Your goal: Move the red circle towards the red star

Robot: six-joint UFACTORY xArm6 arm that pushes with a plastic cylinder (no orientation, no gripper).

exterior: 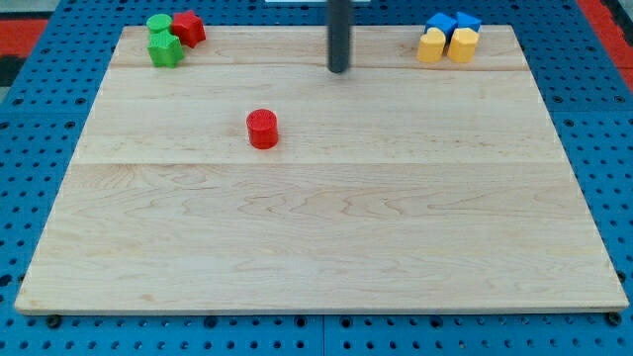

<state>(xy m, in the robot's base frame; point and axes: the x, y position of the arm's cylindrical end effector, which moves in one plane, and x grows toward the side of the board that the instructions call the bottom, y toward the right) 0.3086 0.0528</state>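
The red circle (262,129) stands alone on the wooden board, left of the middle. The red star (188,28) lies at the view's top left corner, touching two green blocks. My tip (339,70) is near the view's top centre, above and to the right of the red circle, well apart from it and touching no block.
A green circle (157,25) and a green block (165,48) sit next to the red star. At the top right are two blue blocks (453,23) and two yellow blocks (447,45), clustered together. The board's top edge (297,27) runs just behind them.
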